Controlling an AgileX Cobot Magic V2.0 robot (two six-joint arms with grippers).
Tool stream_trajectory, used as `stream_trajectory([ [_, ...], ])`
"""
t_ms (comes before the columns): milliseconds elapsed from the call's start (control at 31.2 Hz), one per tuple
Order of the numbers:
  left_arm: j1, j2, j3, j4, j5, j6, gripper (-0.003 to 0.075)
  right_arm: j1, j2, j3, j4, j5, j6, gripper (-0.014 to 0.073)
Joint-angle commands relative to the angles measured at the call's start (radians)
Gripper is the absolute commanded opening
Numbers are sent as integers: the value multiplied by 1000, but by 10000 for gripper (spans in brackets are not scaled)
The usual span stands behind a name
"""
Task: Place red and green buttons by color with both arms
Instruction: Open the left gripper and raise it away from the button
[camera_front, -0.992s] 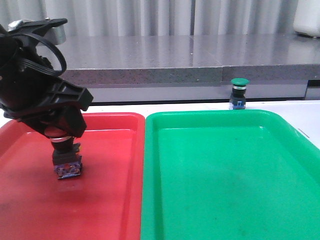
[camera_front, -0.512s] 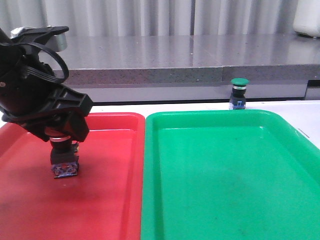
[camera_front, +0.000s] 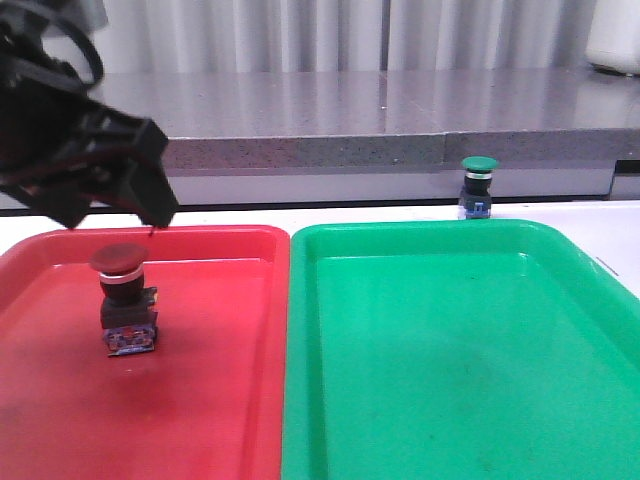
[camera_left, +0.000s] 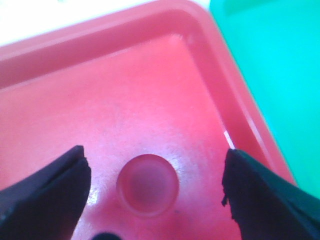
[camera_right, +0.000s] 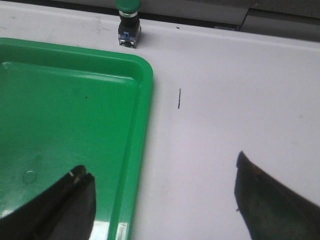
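Red plastic fills my left wrist view: the red tray (camera_front: 215, 330) lies under me on the near left of the table (camera_right: 225, 75), and the red button (camera_front: 123, 298) stands upright inside it, in its far left part, dark cap on top, blue base down on the tray floor. My left pincer (camera_front: 95, 205) hangs just above that button with its jaws spread wide, touching nothing; from the wrist, the round cap (camera_left: 148, 184) sits between my two black fingers (camera_left: 42, 192) with clear gaps on both sides. So the left side is released, and the red button stands free on its own colour.

The green tray (camera_front: 450, 340) sits flush beside the red one, to its right. The green button (camera_front: 477, 187) is not in it: it stands upright on the white table just beyond the tray's far rim, toward the right. My right pincer (camera_right: 162, 200) is spread open as well, one finger over the green tray's right edge, the other over bare table, well apart from the green button (camera_right: 128, 20).
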Motion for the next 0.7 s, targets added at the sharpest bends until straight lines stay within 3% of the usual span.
stream_trajectory([
  [0,5,-141,-22,10,5,-7,533,-3,0,-31,-13,-66,-10,589],
  [672,5,-673,55,33,196,-7,533,-3,0,-31,-13,-66,-10,589],
])
